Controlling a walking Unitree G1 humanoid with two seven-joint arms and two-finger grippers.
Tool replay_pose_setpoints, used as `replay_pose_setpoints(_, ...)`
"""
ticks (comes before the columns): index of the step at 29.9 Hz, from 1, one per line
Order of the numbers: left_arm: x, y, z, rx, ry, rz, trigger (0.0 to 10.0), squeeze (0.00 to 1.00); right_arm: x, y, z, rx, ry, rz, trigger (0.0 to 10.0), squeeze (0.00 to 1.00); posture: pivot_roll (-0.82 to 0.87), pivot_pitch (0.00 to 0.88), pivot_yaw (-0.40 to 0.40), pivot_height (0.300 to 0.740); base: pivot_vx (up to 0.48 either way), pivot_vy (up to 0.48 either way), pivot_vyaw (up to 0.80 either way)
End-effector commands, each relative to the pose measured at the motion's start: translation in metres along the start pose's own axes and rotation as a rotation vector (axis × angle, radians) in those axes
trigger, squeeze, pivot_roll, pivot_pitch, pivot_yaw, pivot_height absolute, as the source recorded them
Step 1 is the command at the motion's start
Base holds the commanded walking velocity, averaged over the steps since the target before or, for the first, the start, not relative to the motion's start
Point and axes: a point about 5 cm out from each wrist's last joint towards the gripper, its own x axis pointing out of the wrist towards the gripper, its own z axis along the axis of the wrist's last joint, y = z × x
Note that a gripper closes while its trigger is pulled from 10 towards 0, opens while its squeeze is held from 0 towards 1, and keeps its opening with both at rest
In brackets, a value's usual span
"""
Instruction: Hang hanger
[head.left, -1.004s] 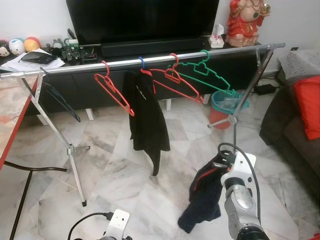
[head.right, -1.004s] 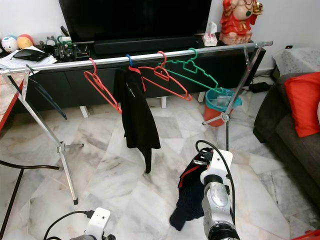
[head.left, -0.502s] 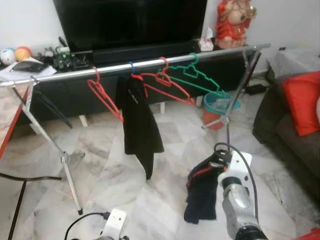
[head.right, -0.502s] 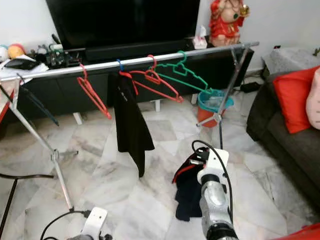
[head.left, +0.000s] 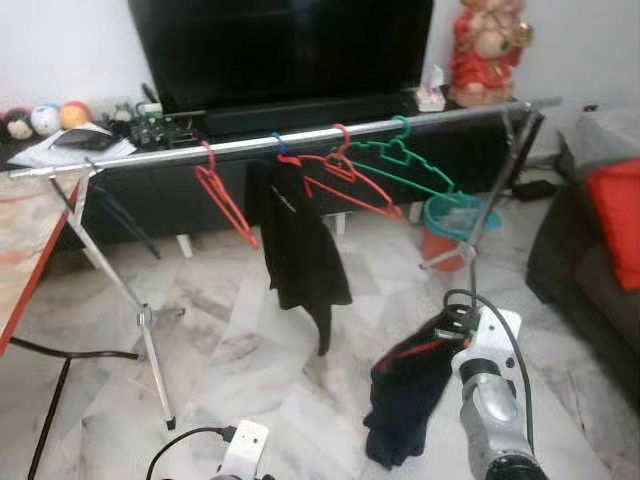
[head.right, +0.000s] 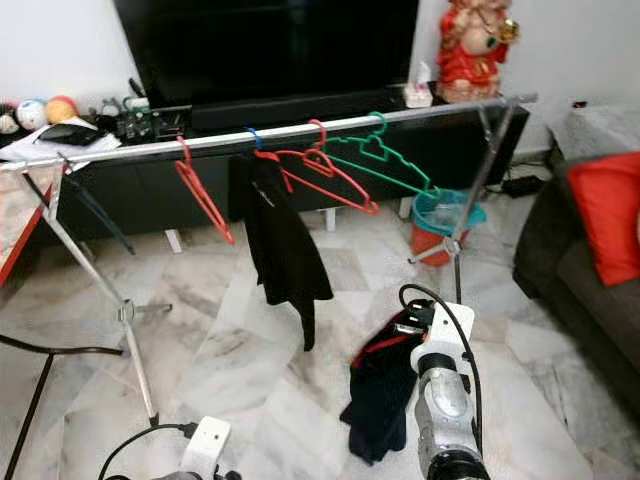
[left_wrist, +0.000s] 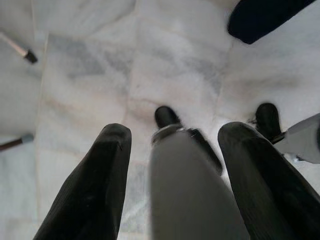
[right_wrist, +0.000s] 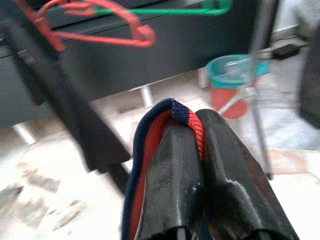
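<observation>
While you look through the left eye view, your right gripper (head.left: 452, 322) sits low in front of you, holding a dark navy garment with red trim (head.left: 405, 385) that droops toward the pale marble floor (head.left: 250, 340). Ahead stands the long silver clothes rail (head.left: 300, 139) on its tripod legs. On it hang a bare red plastic hanger (head.left: 222, 192), a black garment (head.left: 298, 250) on a blue-hooked hanger, another red plastic hanger (head.left: 350, 180) and a green plastic hanger (head.left: 415, 165). Beyond the rail are a black television (head.left: 280, 45) and a teal bin (head.left: 455, 215) by the far leg.

Turning to the right eye view, you see the same layout, with the held garment well apart from the rail and well below it.

From the left wrist view, your left gripper (left_wrist: 175, 145) has its jaws apart and holds nothing; it points down at the marble, idle.

From the right wrist view, the jaws are together, clamped on the red and navy edge of the garment, with the rail's hangers ahead and above. Whether a hanger sits inside the cloth you cannot tell.

By my reading, the pick-up is done and the hanging is all still to do: you must close on the rail, raise the load and hook it into a free stretch.
</observation>
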Motion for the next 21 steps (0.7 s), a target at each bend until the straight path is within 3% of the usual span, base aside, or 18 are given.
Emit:
replay_pose_setpoints(1,-0.0001,0.0000,-0.0013,-0.013,0.001,0.002,10.0,0.00,0.0034,0.0031,0.0075,-0.011,-0.036,0.016,10.0,0.00,-0.03,0.018,-0.003,0.740,0.274,0.000,0.00)
replay_pose_setpoints(21,-0.0001,0.0000,-0.0010,-0.012,0.001,0.002,10.0,0.00,0.0033,0.0034,0.0068,0.000,-0.034,0.015,10.0,0.00,-0.03,0.020,-0.004,0.740,0.275,0.000,0.00)
